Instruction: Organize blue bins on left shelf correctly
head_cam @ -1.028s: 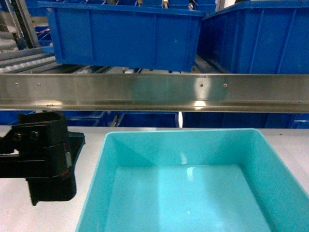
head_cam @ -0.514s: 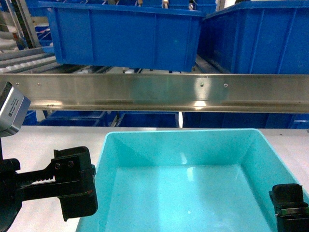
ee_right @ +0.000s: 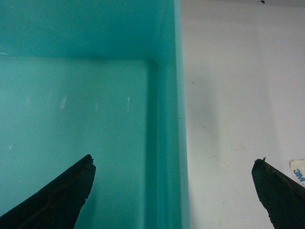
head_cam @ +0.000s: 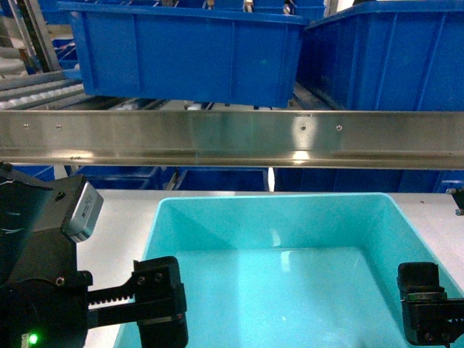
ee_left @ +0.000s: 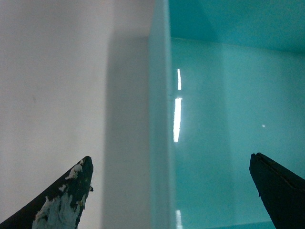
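A light turquoise bin (head_cam: 279, 225) stands on the white table below the left shelf's steel front rail (head_cam: 232, 138). It has nothing inside. My left gripper (head_cam: 141, 312) is open and straddles the bin's left wall. In the left wrist view one fingertip of the left gripper (ee_left: 170, 160) is over the table and the other is over the bin's (ee_left: 224, 95) inside. My right gripper (head_cam: 442, 312) is open astride the right wall. In the right wrist view the right gripper (ee_right: 175, 160) has one fingertip inside the bin (ee_right: 76, 95) and one outside. Neither gripper touches the wall.
Two ribbed royal-blue bins (head_cam: 188, 54) (head_cam: 384, 58) sit on the shelf tier above the rail, with grey roller tracks (head_cam: 36, 90) at the far left. More blue bins (head_cam: 217, 177) show under the rail. White tabletop (head_cam: 123, 210) flanks the turquoise bin.
My left arm has moved down, bringing its fingers over the bin's left wall. The right gripper has come into view at the bin's right wall. The bin has not moved.
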Controlling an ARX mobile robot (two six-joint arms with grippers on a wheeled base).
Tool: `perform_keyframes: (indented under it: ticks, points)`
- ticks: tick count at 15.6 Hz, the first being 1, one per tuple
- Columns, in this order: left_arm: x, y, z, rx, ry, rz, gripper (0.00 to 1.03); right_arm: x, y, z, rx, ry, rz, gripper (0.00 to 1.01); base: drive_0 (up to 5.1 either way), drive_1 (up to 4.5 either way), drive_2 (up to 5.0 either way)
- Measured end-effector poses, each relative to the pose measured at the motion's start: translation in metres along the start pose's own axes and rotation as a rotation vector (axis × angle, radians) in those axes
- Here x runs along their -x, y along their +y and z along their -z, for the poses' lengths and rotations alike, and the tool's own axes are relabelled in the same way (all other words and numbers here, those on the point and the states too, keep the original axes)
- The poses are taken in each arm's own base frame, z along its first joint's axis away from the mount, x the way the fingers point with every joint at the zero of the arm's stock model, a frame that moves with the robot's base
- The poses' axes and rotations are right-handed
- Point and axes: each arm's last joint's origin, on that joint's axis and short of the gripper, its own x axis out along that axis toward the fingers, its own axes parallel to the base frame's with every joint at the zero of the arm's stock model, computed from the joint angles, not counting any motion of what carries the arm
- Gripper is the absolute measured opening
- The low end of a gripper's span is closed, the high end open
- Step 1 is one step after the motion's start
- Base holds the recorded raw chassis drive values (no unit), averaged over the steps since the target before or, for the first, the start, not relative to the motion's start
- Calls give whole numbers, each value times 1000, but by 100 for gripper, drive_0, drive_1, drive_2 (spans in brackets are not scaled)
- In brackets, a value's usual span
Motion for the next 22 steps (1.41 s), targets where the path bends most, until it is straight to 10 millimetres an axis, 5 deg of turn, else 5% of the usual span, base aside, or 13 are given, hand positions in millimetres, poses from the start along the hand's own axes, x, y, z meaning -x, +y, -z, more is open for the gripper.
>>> perform_keyframes:
  ticks: [7,18,19,22]
  points:
    - [-5,0,21,46,63,-53,98,-6,-3,3,-2,-15,11,98,0,0,0]
    - [-10,3,26,49,76,-82,98,-16,0,21,17,36,27,98,0,0,0]
    - [-10,3,26,49,76,-82,96,-16,0,21,17,36,27,90,0,0,0]
    - [-10,3,26,49,75,-81,65,-16,0,21,17,36,27,61,0,0,0]
